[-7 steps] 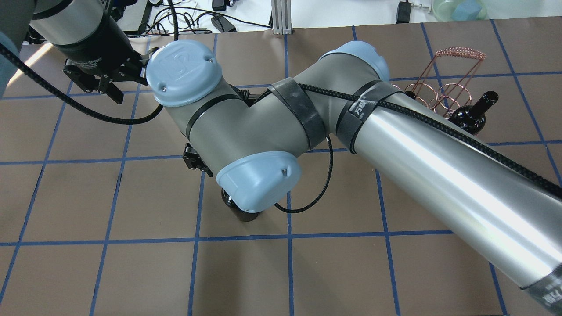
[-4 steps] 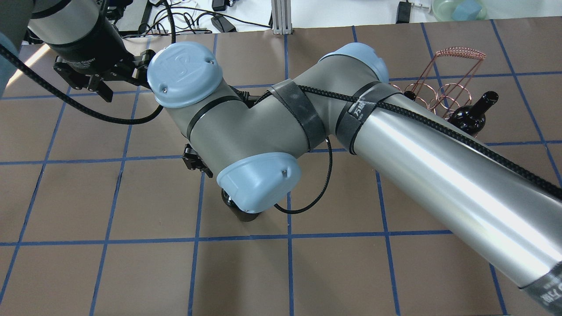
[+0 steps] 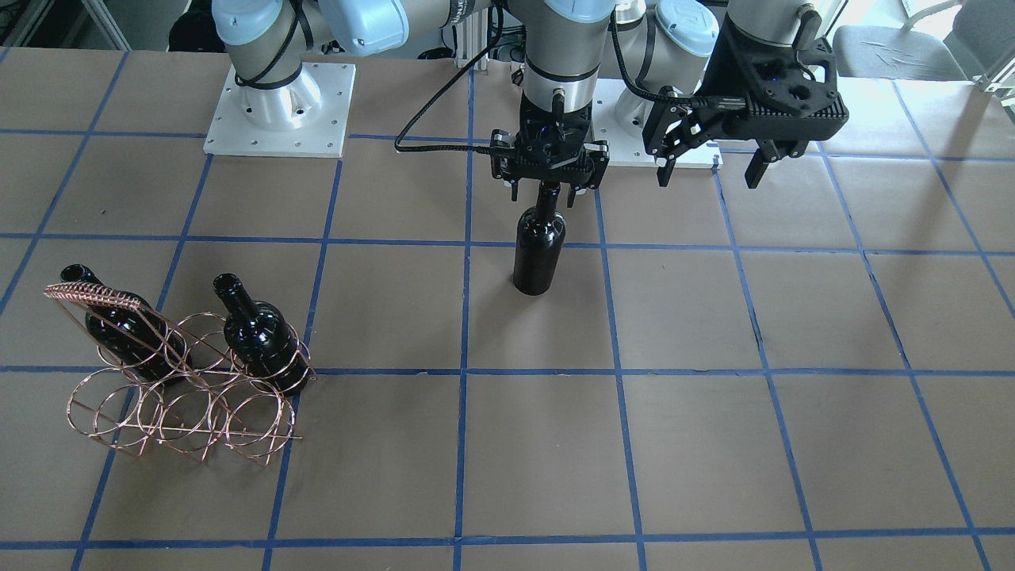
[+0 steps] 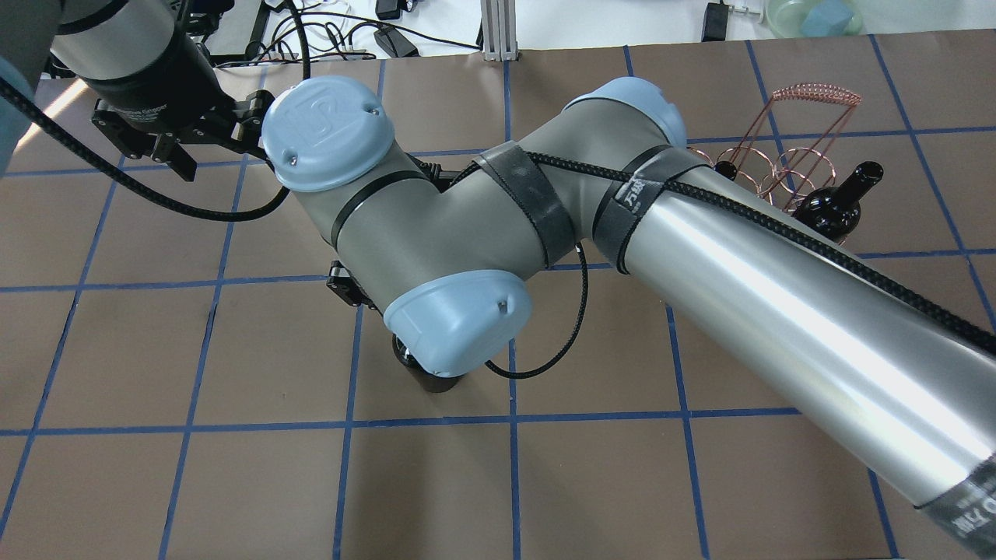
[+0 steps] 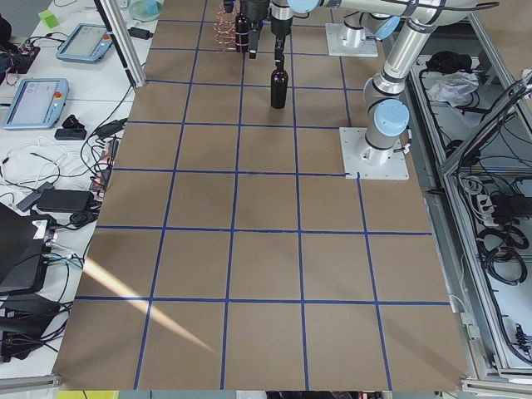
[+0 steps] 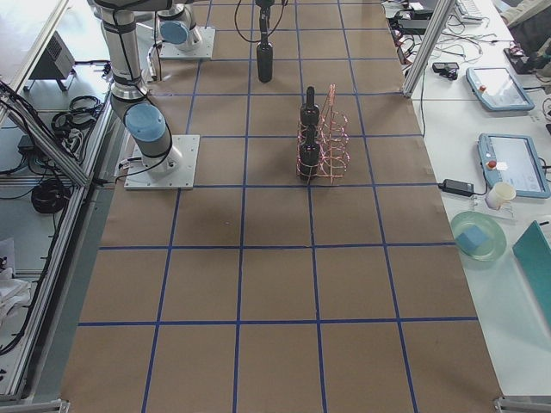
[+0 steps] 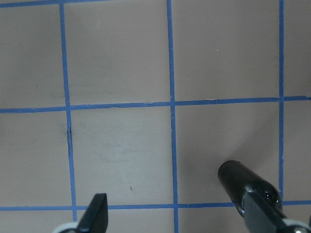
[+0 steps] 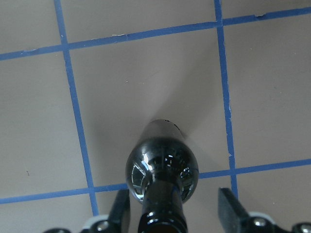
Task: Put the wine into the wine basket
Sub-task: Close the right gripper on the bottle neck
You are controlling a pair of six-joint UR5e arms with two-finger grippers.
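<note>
A glossy black wine bottle [image 3: 539, 254] stands upright on the table's middle; it also shows in the right wrist view [image 8: 163, 167] and the left wrist view [image 7: 238, 182]. My right gripper [image 3: 542, 194] is open, with a finger on each side of the bottle's neck and a gap to both. My left gripper [image 3: 708, 176] is open and empty, above the table beside it. The copper wire wine basket [image 3: 182, 396] stands far on my right and holds two more black bottles [image 3: 258, 337], one of them behind the handle [image 3: 119, 325]. In the overhead view my right arm hides most of the standing bottle [image 4: 432, 377].
The table is brown paper with a blue tape grid. The basket also shows in the overhead view [image 4: 801, 132] and the right side view [image 6: 331, 138]. Cables, tablets and a green bowl [image 6: 482, 234] lie on the benches beyond the table's edges.
My left gripper has moved a little away from the bottle, toward the table's far left in the overhead view. My right arm has barely moved.
</note>
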